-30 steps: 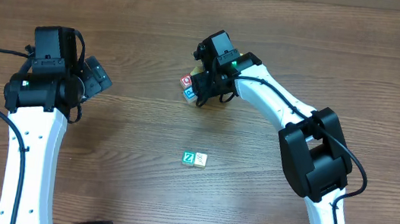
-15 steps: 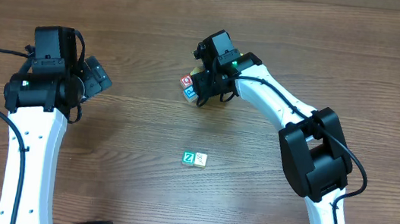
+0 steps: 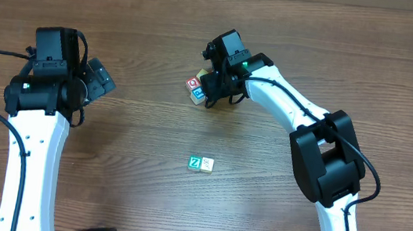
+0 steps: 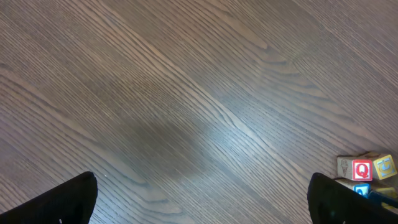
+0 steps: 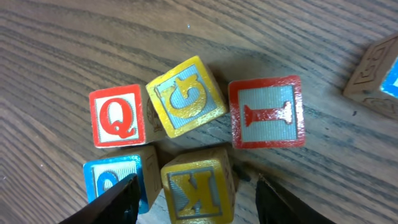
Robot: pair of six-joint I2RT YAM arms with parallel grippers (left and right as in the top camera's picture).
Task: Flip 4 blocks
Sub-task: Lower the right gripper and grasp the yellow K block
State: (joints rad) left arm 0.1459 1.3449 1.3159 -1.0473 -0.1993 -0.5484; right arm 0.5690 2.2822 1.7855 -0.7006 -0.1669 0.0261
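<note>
Right wrist shows yellow K block [image 5: 198, 186] between end effector fingers [image 5: 118, 202]; overhead hides it.

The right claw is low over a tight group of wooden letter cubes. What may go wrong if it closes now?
1. The right claw straddles the yellow wooden K cube, but one finger overlaps the blue-faced wooden cube; closing may pinch or push both.
2. The yellow G cube and red I cube lie close by; turning K could knock them.
</note>
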